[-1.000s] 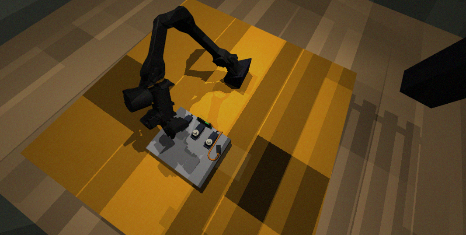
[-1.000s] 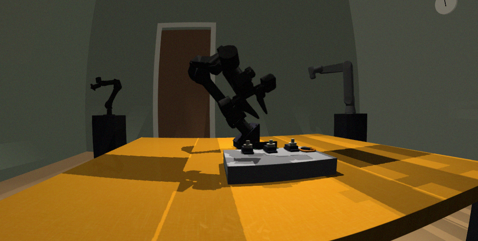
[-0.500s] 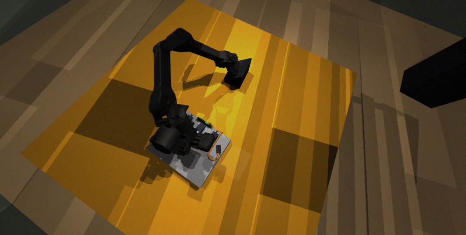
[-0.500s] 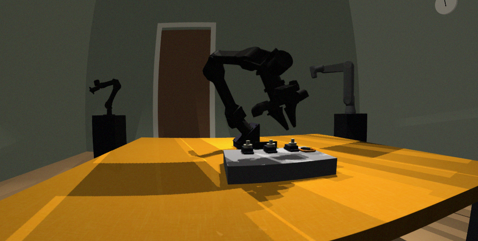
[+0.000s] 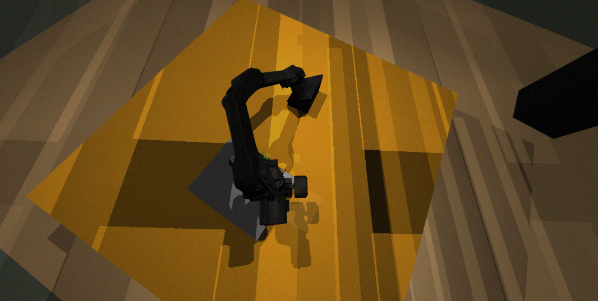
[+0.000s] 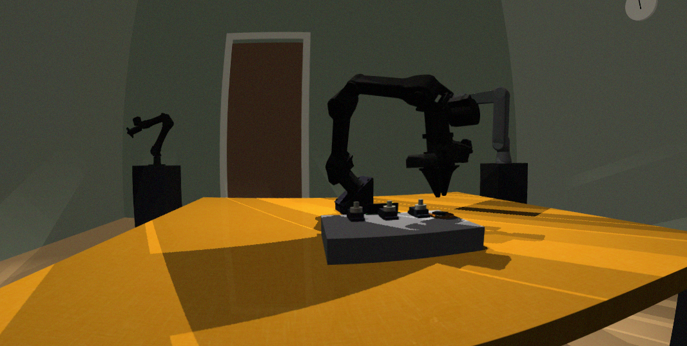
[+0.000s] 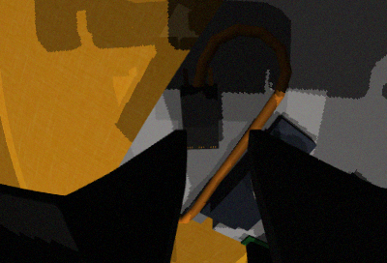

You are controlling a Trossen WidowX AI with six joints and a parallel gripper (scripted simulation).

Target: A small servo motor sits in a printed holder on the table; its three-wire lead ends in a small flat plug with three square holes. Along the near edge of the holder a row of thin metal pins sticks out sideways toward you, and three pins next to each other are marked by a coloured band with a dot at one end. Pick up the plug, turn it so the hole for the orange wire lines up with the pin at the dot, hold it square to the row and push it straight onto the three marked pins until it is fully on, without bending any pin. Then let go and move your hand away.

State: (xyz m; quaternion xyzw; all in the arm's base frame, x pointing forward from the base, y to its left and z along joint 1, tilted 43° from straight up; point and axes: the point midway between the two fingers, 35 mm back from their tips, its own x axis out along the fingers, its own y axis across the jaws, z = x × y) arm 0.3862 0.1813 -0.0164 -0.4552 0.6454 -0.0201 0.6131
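Observation:
The black plug (image 7: 199, 120) lies flat on the grey holder (image 5: 208, 188) (image 6: 403, 248) (image 7: 348, 132), near its edge. Its end with small gold marks faces the fingers. The orange lead (image 7: 224, 168) (image 5: 283, 169) leaves its other end, loops and runs back past a dark servo (image 7: 237, 207). My gripper (image 7: 218, 140) (image 6: 440, 194) points down above the plug side of the holder, its fingers partly open with nothing between them. The plug lies beyond the tips, nearer the left finger in the wrist view. Thin pins (image 5: 268, 156) show by a green band; which end has the dot cannot be told.
Three servos with pale round tops stand on the holder: a left one (image 6: 356, 212), a middle one (image 6: 388, 211) and a right one (image 6: 419, 209). The arm's base (image 5: 305, 94) stands on the orange table (image 5: 397, 110) behind the holder. The arm hides much of the holder in the top view.

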